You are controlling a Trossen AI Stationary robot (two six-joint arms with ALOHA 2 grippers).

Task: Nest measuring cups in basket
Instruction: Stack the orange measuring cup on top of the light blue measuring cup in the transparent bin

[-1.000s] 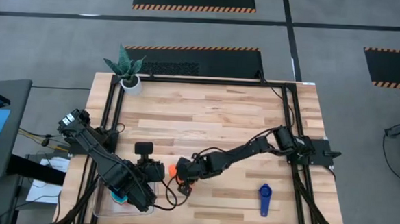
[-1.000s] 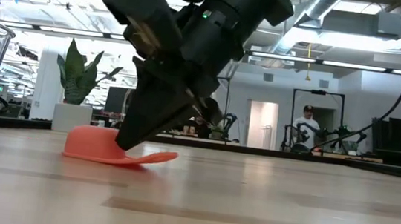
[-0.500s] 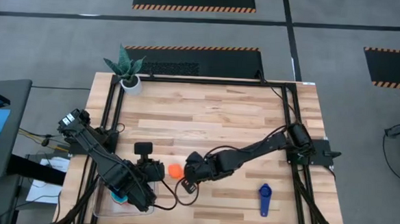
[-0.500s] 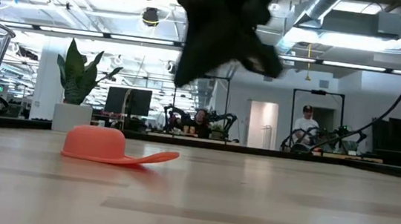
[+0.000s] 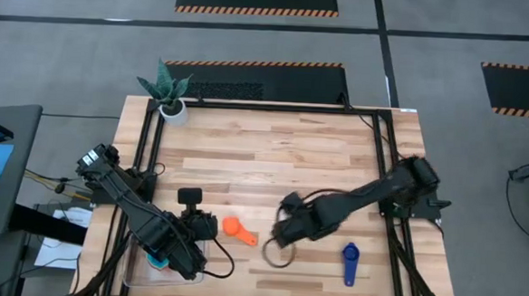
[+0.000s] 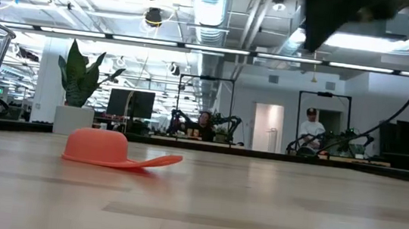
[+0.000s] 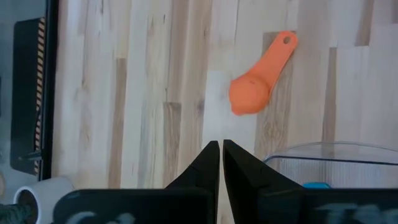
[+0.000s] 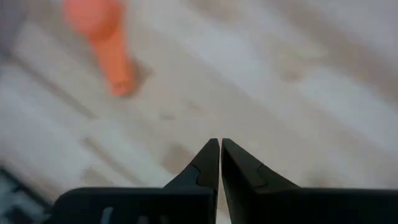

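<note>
The red measuring cup (image 5: 233, 227) lies mouth down on its rim on the table, its flat handle pointing toward the near right; it also shows in the low view (image 6: 102, 149) and in both wrist views (image 7: 252, 93) (image 8: 99, 25). A dark blue cup (image 5: 349, 261) lies at the near right. The clear basket (image 7: 329, 158) sits at the near left under my left arm, with a light blue cup (image 5: 154, 262) inside. My left gripper (image 7: 221, 149) hovers shut beside the basket, left of the red cup. My right gripper (image 8: 220, 149) hangs shut and empty above the table, right of the red cup.
A white plant pot (image 5: 171, 107) stands at the far left corner. A loop of black cable (image 5: 275, 255) hangs below my right gripper. Bare wood lies between the red cup and the dark blue cup. People sit at desks in the room beyond the table.
My right gripper has come up off the red cup's handle, risen and swung toward the table's right edge, rolling as it went. The red cup stays mouth down on the table where it was.
</note>
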